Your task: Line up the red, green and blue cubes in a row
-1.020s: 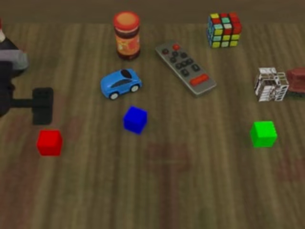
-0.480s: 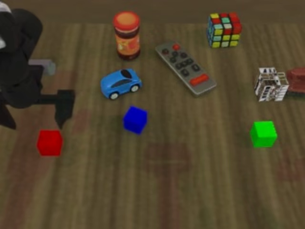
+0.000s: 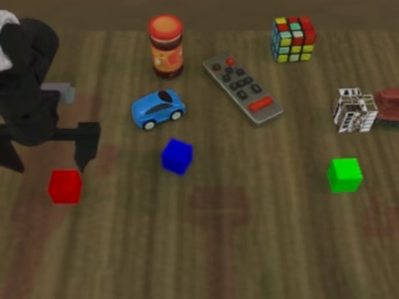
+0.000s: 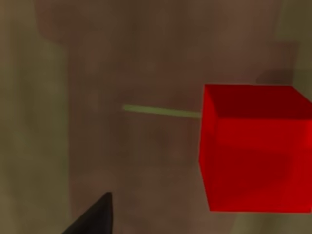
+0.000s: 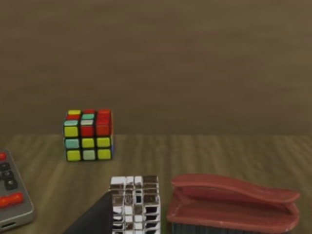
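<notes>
On the table's left side: the left gripper (image 3: 42,152) is held above the wood, just behind the red cube and not touching it.
Left fingers: set wide apart; one dark finger (image 3: 86,142) is seen just behind and to the right of the red cube, the other at the top view's left edge.
Red cube (image 3: 65,186): placed near the left edge toward the front of the table (image 3: 218,249); it fills much of the left wrist view (image 4: 256,148), with a dark fingertip (image 4: 95,217) apart from it.
Blue cube (image 3: 177,156): found left of centre, well apart from the red cube.
Green cube (image 3: 345,174): found near the right edge, well apart from the other two.
Row: not yet formed; the three cubes are scattered across the front half.
Toy car (image 3: 158,109): a blue one is set just behind the blue cube, close but apart.
Jar (image 3: 166,46): stood upright at the back, behind the car.
Remote control (image 3: 242,88): laid at an angle behind the centre.
Multicoloured puzzle cube (image 3: 292,38): set at the back right.
Silvery gridded cube (image 3: 353,111): placed behind the green cube, with a reddish brush (image 3: 388,106) just beside it at the right edge.
Between the cubes: bare wood only.
Right arm: not seen from above; whether its fingers are apart cannot be told.
</notes>
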